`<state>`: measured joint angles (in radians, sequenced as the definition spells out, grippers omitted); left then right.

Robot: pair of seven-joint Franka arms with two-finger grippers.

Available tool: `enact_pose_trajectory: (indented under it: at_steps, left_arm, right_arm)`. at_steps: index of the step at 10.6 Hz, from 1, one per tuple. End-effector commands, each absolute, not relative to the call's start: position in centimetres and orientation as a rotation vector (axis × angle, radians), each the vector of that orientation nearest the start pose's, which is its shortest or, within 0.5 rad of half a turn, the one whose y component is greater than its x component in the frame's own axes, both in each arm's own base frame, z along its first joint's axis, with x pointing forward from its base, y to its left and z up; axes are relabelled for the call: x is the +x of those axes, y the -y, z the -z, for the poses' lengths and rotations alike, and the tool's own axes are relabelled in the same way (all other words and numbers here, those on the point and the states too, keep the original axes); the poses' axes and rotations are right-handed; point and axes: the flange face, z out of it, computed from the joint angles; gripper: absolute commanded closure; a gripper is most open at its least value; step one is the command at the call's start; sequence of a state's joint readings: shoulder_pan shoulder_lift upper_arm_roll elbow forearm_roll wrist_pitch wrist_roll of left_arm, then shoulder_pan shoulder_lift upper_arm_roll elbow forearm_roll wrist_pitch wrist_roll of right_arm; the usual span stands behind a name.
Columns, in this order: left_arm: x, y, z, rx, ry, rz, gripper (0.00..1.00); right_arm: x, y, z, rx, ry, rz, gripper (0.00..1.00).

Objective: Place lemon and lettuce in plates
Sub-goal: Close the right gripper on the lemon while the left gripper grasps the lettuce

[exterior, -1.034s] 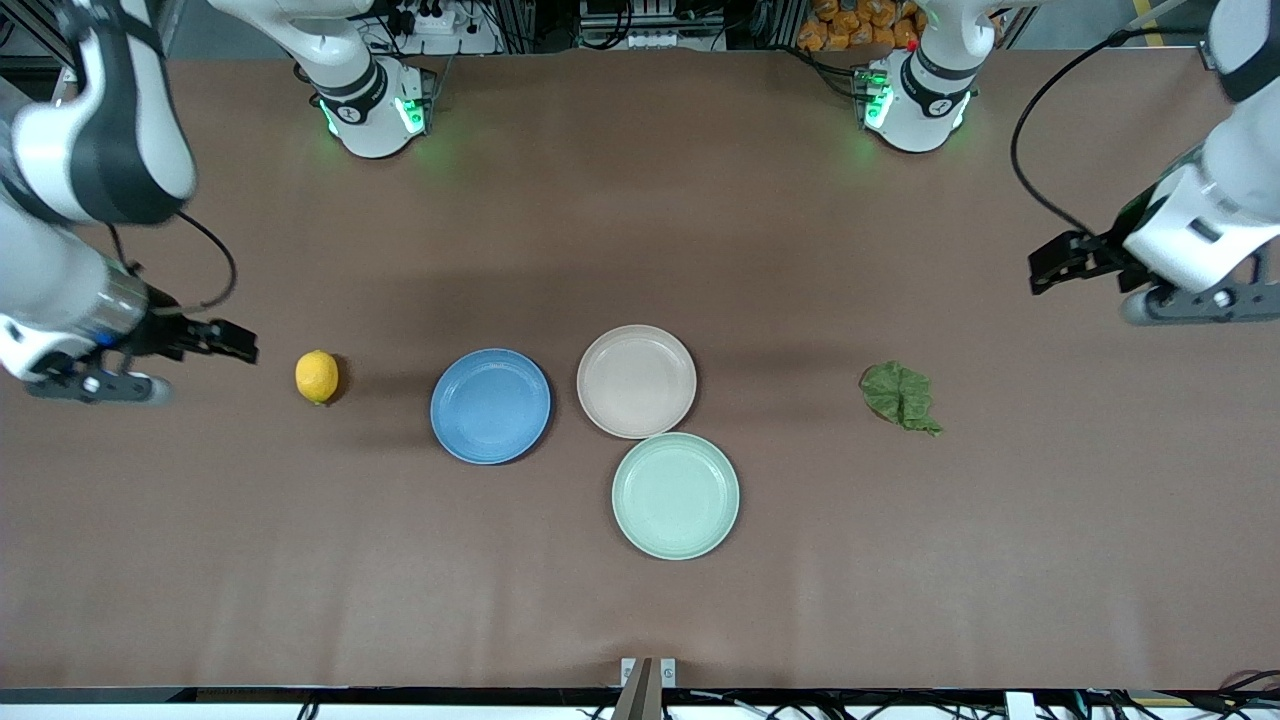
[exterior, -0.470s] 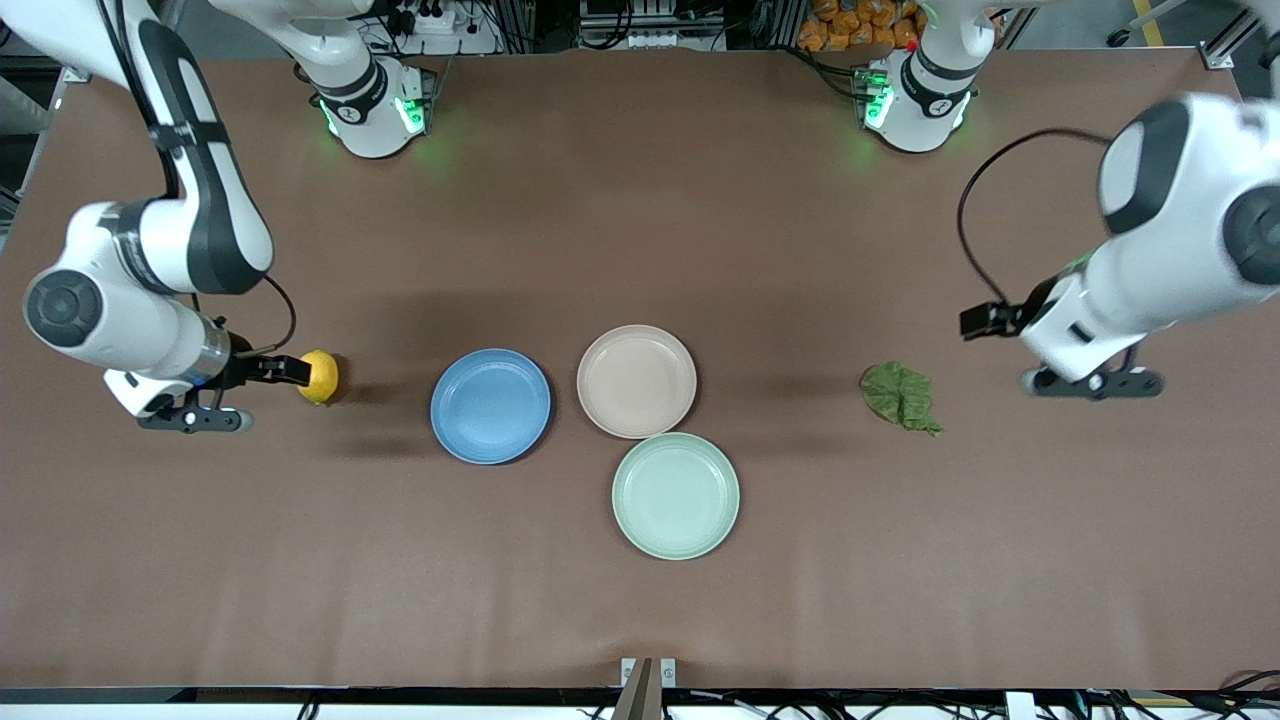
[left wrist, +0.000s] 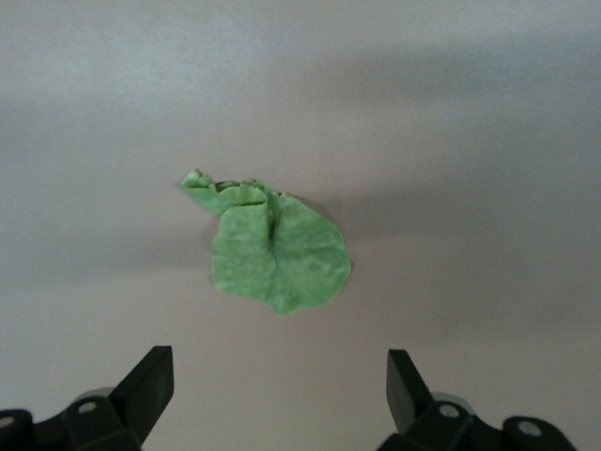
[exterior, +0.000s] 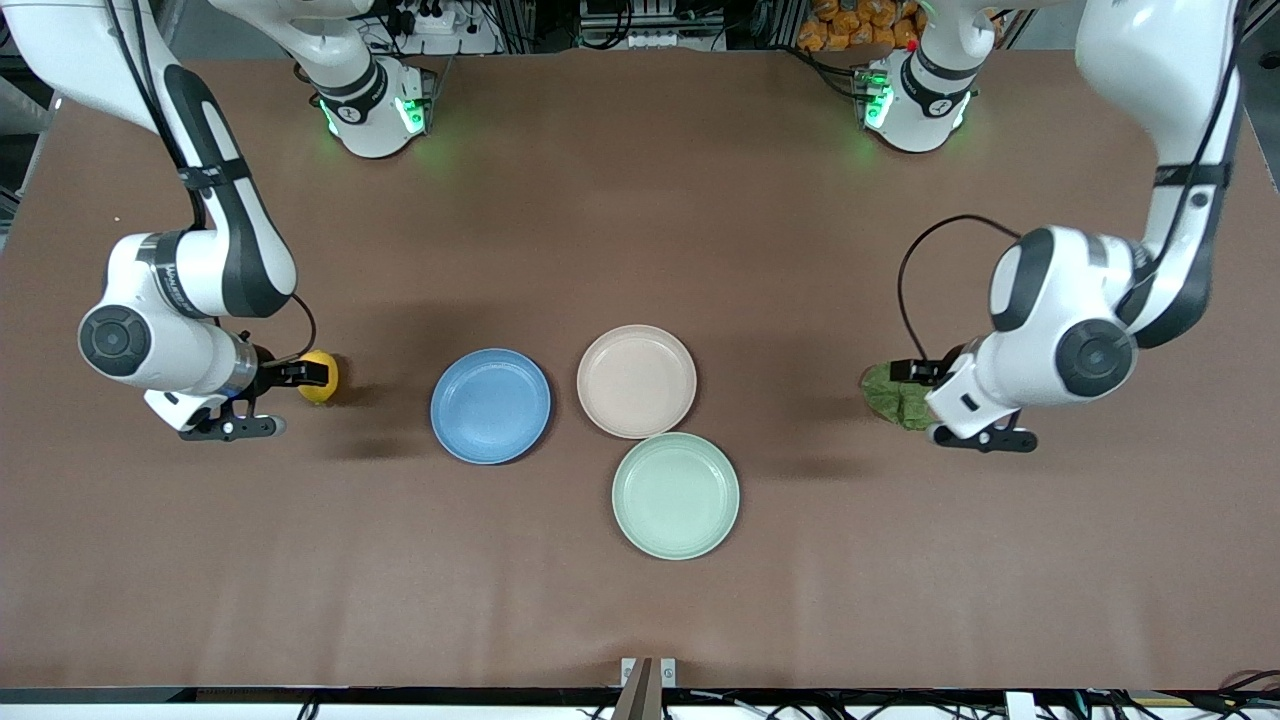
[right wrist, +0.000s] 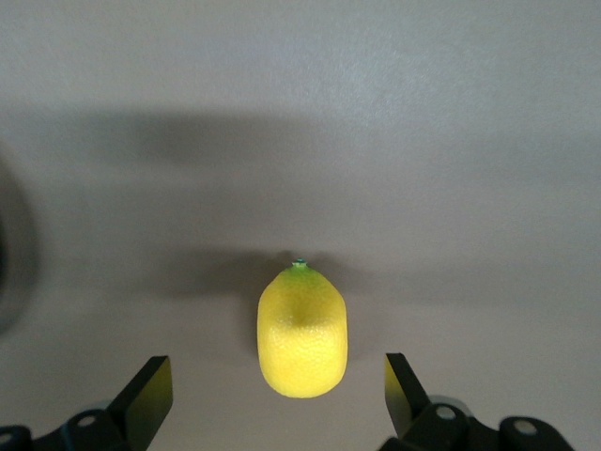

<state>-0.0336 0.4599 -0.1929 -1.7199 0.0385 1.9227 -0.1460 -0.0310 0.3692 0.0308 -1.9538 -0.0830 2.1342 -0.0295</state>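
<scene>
The lemon (exterior: 322, 380) lies on the table toward the right arm's end; in the right wrist view the lemon (right wrist: 302, 329) sits partly between the open fingers, untouched. My right gripper (exterior: 308, 375) (right wrist: 275, 374) is open and well above it. The lettuce (exterior: 884, 392) lies toward the left arm's end, partly hidden by my left gripper (exterior: 912, 374), which is open. In the left wrist view the lettuce (left wrist: 277, 249) lies just ahead of the open left gripper (left wrist: 277, 371). The blue plate (exterior: 490, 405) and the beige-pink plate (exterior: 636, 381) stand empty mid-table.
A pale mint-green plate (exterior: 675, 495) stands empty, nearer to the front camera than the beige-pink plate and touching it. The two arm bases (exterior: 372, 100) (exterior: 915, 95) stand at the table's edge farthest from the front camera.
Both arms have swung in and come down: the right gripper is over the lemon but still well above it, and the left gripper has moved over the lettuce's edge. Lemon, lettuce and plates have not moved.
</scene>
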Motion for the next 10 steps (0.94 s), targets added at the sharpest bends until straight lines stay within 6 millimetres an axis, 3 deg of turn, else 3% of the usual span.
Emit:
enact_pose_trajectory:
  at_steps: [1, 4, 7, 9, 10]
  left_arm:
    - [61.3, 12.2, -26.7, -3.104, -0.173, -0.402, 0.00]
    - [61.3, 11.8, -22.0, -3.077, -0.200, -0.434, 0.00]
    - [61.1, 11.7, -19.7, -3.060, -0.217, -0.453, 0.00]
    - [61.2, 11.7, -18.1, -3.070, -0.216, -0.444, 0.05]
    - [61.3, 11.6, -17.6, -3.074, -0.204, -0.439, 0.12]
  right_arm:
    - [58.6, 0.9, -25.9, -3.190, 0.200, -0.275, 0.00]
    - [57.6, 1.1, -24.1, -3.189, 0.203, -0.241, 0.00]
    - [56.8, 1.9, -22.9, -3.180, 0.255, -0.209, 0.00]
    - [56.6, 3.3, -22.7, -3.173, 0.293, -0.194, 0.00]
    - [56.6, 3.7, -22.7, -3.171, 0.303, -0.192, 0.00]
